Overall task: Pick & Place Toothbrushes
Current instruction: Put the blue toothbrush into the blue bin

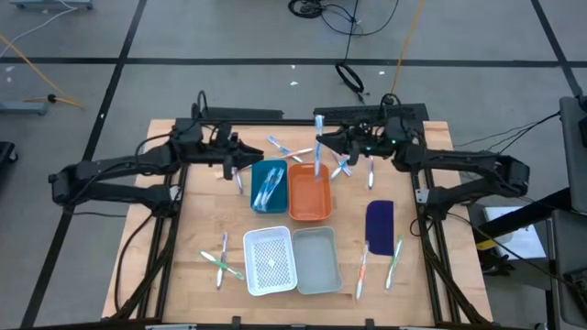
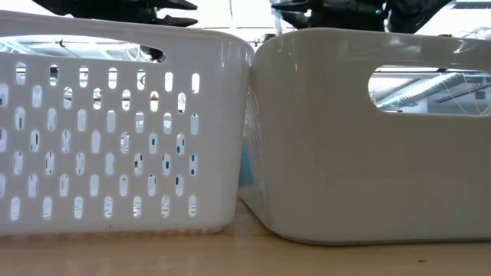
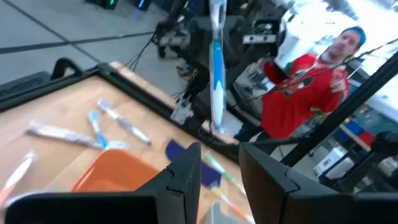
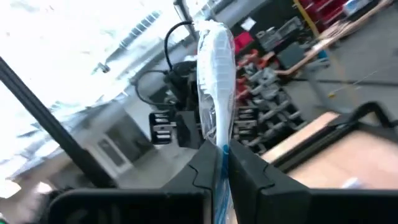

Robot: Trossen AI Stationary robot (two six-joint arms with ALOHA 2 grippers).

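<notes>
A wrapped blue toothbrush (image 1: 318, 147) stands clamped in the right gripper (image 1: 323, 139) above the empty orange tray (image 1: 310, 209) at frame centre, beside the blue tray (image 1: 278, 170) holding several toothbrushes (image 1: 266, 188), while the left gripper (image 1: 235, 163), upper left, is part-open, empty.

No legible text (anywhere visible)

Four bins (image 1: 310, 192) crowding table centre
</notes>
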